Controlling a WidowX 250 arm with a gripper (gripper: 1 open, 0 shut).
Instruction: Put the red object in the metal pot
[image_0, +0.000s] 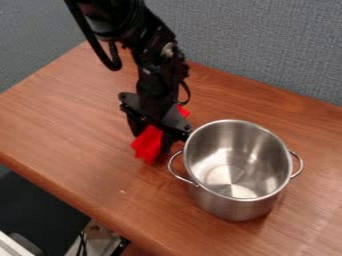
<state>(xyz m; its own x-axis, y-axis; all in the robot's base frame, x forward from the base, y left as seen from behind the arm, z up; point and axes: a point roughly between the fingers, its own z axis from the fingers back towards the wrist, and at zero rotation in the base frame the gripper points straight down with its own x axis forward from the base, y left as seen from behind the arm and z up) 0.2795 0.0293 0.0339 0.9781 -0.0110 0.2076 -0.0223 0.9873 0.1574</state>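
red object (150, 144) — between claw (156, 132) jaws

the arm (134, 40) is matte black throughout, built of chunky jointed segments. a black cable loops along its upper part at the upper left of the frame. the gripper (156, 128) is equally black, blocky.

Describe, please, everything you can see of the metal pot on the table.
The metal pot is a shiny round steel vessel with straight sides, a rolled rim and small loop handles on opposite sides. It stands upright and uncovered on the brown wooden table, near its front edge. Its reflective inside looks empty. The red object, held in the gripper, is close beside its left handle; whether they touch cannot be told.
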